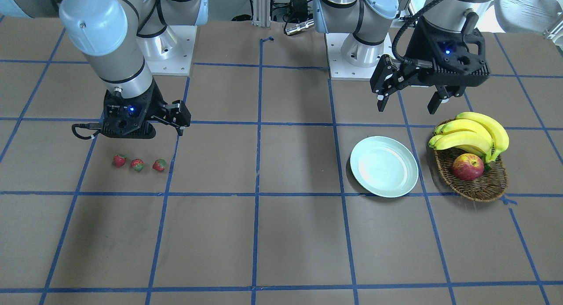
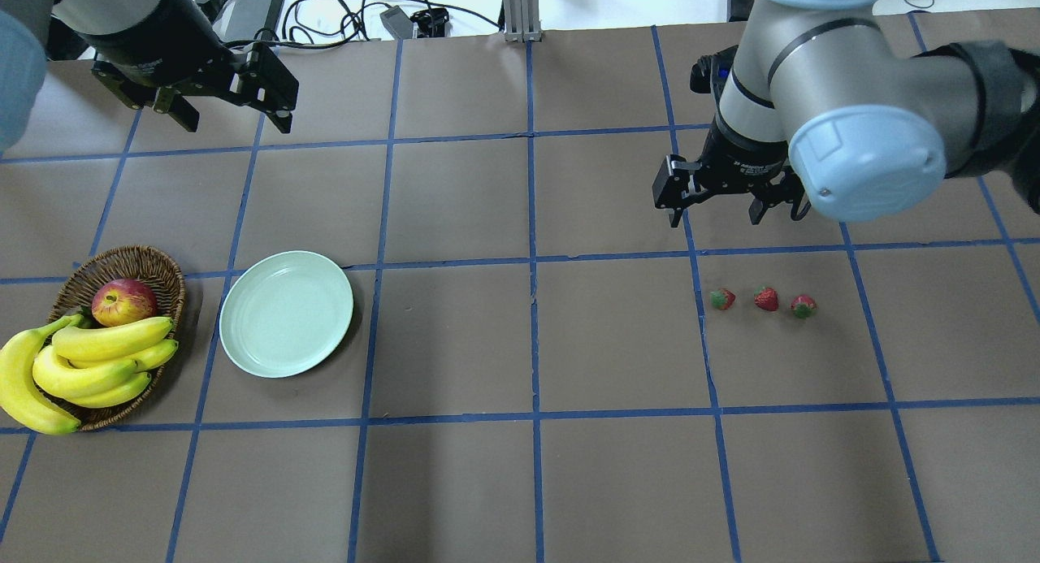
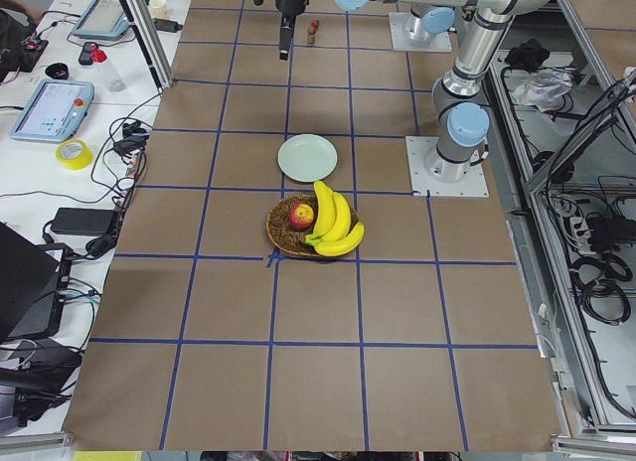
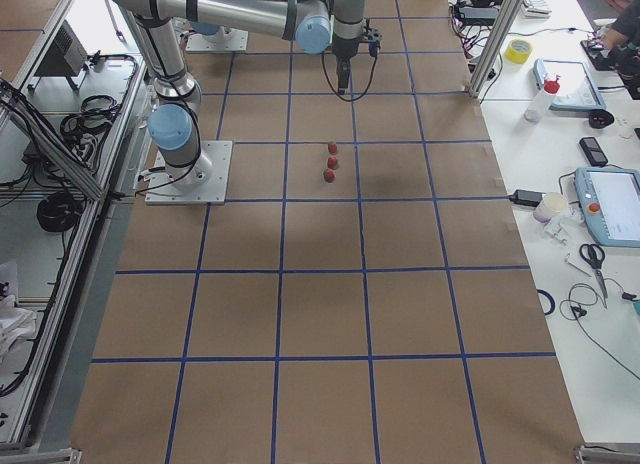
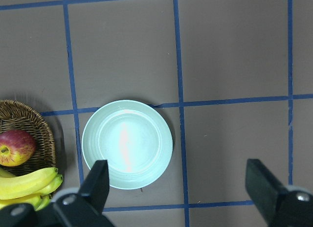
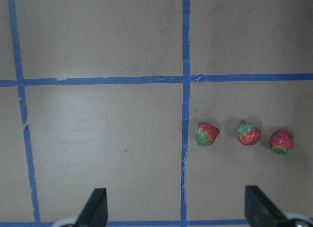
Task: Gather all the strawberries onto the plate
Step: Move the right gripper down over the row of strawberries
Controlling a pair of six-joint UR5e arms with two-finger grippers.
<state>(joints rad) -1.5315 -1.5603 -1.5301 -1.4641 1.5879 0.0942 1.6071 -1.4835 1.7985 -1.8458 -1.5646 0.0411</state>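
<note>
Three strawberries (image 2: 722, 299), (image 2: 765, 299), (image 2: 803, 306) lie in a short row on the brown table at the right. My right gripper (image 2: 715, 215) hovers open just behind that row with nothing between its fingers. In the right wrist view the berries (image 6: 248, 134) sit right of centre, ahead of the fingertips (image 6: 95, 210). The pale mint plate (image 2: 286, 313) rests bare at the left. My left gripper (image 2: 236, 123) hangs open and high, well behind the plate. From the left wrist view the plate (image 5: 127, 144) lies below, by the near finger.
A brown wicker basket (image 2: 154, 258) stands just left of the plate, holding a red-yellow apple (image 2: 123, 301) and a bunch of bananas (image 2: 97, 360). Blue tape lines grid the table. Cables and electronics line the far edge (image 2: 325, 10).
</note>
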